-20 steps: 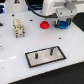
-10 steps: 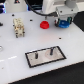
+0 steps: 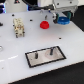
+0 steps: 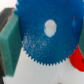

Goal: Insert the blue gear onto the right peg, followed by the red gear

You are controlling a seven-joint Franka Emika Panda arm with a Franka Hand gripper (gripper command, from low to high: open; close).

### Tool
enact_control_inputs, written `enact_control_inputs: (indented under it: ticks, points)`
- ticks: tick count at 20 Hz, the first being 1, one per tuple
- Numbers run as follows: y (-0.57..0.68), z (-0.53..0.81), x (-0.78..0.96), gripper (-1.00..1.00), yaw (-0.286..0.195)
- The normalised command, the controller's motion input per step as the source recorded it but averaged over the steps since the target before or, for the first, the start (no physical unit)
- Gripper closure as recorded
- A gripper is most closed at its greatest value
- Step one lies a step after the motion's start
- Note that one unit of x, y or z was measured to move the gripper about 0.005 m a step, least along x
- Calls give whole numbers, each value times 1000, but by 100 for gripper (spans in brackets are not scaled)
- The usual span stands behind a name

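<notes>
Your gripper and the blue gear have moved up since half a second ago: your arm hangs over the same far corner of the white table [image 3: 20, 55], toward the exterior view's right, and the plate, the pegs and the red gear sit where they sat.

Your gripper [image 3: 63, 17] has lifted the blue gear [image 3: 64, 20], which shows in the exterior view as a blue band just under the fingers. The wrist view gives you the gear nearly full frame [image 4: 44, 32], its toothed rim sharp along the lower edge and its centre hole pale and clear. A green block [image 4: 10, 41] lies against the gear's rim on one side in that view; it is one of your finger pads. The jaws have closed on the gear.

The red gear [image 3: 44, 23] rests on the table near the blue one, toward the exterior view's left of it, and a red edge [image 4: 78, 56] peeks in at the rim of the wrist view.

The black-framed plate [image 3: 45, 56] lies well apart from both gears, nearer the camera, with the right peg [image 3: 51, 50] upright and bare. A small pale fixture [image 3: 19, 26] stands toward the exterior view's left.
</notes>
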Motion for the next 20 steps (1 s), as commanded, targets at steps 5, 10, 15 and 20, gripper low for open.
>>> enact_control_inputs:
  ticks: [5, 10, 15, 20]
  points:
    - [-318, 477, 715, 100, 0]
    - [-310, 427, 765, 100, 0]
    - [-317, 314, 765, 100, 0]
    - [-316, 197, 790, 100, 0]
